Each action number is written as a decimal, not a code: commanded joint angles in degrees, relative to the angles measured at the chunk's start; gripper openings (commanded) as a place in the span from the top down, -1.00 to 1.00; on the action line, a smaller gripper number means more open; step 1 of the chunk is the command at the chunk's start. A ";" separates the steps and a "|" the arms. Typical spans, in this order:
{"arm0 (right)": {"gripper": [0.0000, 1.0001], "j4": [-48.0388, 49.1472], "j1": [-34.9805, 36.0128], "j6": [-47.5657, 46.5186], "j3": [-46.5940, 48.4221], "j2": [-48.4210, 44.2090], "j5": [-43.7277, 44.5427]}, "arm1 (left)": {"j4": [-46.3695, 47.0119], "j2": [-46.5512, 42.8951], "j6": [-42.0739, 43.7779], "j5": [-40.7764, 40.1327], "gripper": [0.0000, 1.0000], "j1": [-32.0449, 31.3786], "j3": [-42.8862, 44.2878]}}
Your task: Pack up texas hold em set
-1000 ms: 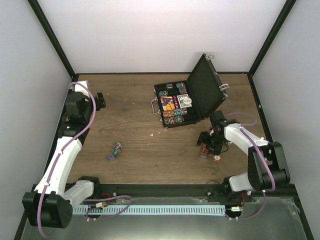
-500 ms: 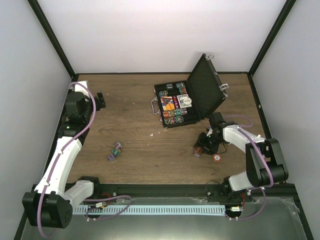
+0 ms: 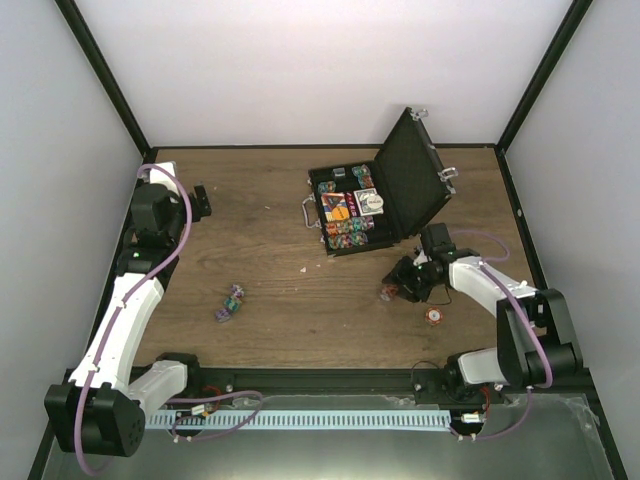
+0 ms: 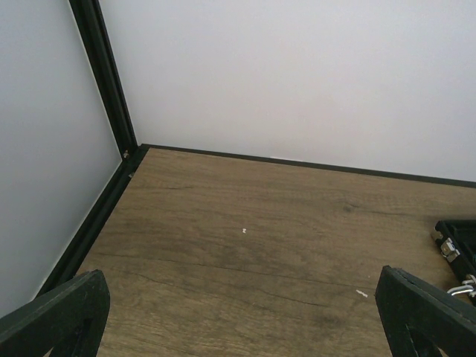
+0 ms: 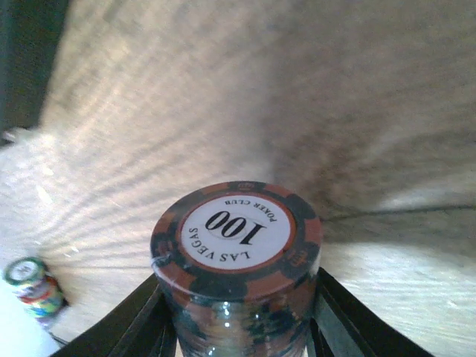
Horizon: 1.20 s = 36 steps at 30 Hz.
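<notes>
Right gripper (image 3: 393, 290) has shifted left toward the briefcase (image 3: 345, 215) since 1.0 s ago, clamped on a chip stack (image 5: 236, 253) marked 100. Briefcase lies open near the far right corner. Left gripper (image 4: 242, 297) is spread wide by the far left corner.

Bright, even light and soft shadows; in the right wrist view the chip stack (image 5: 236, 245) is sharp, the table (image 5: 223, 89) behind it streaked with blur.
</notes>
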 commanded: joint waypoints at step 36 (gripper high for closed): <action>0.38 35.86 6.36 27.40 13.38 12.33 19.03 | 0.26 0.90 -0.69 1.36 -1.00 -0.65 -0.26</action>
